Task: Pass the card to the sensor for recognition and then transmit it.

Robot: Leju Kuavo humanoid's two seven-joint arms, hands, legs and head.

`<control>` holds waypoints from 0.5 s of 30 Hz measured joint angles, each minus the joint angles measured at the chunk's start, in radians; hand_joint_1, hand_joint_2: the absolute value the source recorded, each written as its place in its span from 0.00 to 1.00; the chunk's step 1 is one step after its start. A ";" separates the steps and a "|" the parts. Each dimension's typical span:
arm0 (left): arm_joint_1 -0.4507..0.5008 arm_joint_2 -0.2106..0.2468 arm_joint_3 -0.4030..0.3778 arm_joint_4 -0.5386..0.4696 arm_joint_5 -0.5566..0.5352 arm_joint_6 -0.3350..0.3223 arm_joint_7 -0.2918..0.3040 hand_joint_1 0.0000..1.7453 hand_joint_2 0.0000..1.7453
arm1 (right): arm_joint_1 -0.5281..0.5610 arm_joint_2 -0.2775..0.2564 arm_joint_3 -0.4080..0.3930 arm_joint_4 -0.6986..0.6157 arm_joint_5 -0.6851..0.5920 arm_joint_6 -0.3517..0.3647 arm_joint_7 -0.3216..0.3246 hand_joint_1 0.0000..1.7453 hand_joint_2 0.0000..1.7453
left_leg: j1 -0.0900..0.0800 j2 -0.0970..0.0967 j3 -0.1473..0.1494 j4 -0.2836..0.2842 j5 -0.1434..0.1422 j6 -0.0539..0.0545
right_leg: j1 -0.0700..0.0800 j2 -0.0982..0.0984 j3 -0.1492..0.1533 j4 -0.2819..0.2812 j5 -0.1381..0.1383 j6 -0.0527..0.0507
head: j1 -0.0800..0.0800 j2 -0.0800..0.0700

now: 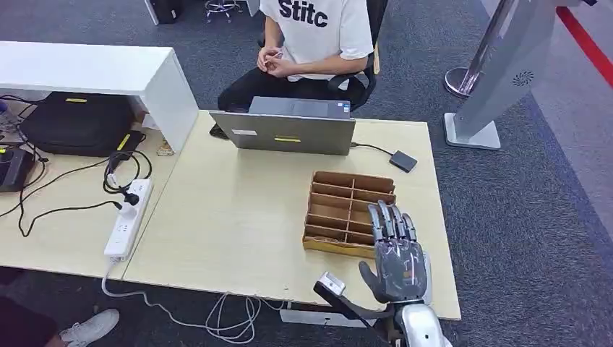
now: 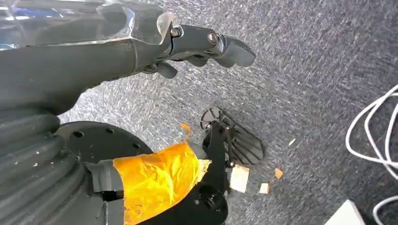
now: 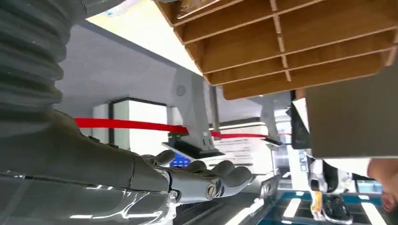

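Head looks down; both views share the tray (image 1: 350, 214).

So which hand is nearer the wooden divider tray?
Right. The right hand is raised at the wooden divider tray's near corner, fingers open. The left hand hangs down over the carpet.

One readable word in the room.
The person's white T-shirt (image 1: 312, 25) across the desk reads "Stitc" in dark letters, cut off at the picture's top. Yellow stickers on the laptop (image 1: 287, 132) and black case (image 1: 76, 121) are too small to read.
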 joint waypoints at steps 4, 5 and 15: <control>0.003 -0.001 0.027 0.000 0.024 0.026 -0.023 0.00 1.00 | -0.002 -0.009 -0.001 0.012 0.000 0.010 0.000 0.00 1.00 | 0.000 0.000 0.000 0.000 0.000 0.000 | 0.000 0.000 0.000 0.000 0.000 0.000 | 0.000 0.000; 0.004 -0.002 0.034 0.000 0.029 0.037 -0.031 0.00 1.00 | -0.002 -0.009 -0.005 0.013 0.000 0.015 -0.008 0.00 1.00 | 0.000 0.000 0.000 0.000 0.000 0.000 | 0.000 0.000 0.000 0.000 0.000 0.000 | 0.000 0.000; 0.007 -0.004 0.078 0.002 0.082 0.085 -0.082 0.00 1.00 | 0.010 -0.011 -0.037 0.020 0.000 0.023 -0.058 0.00 1.00 | 0.000 0.000 0.000 0.000 0.000 0.000 | 0.000 0.000 0.000 0.000 0.000 0.000 | 0.000 0.000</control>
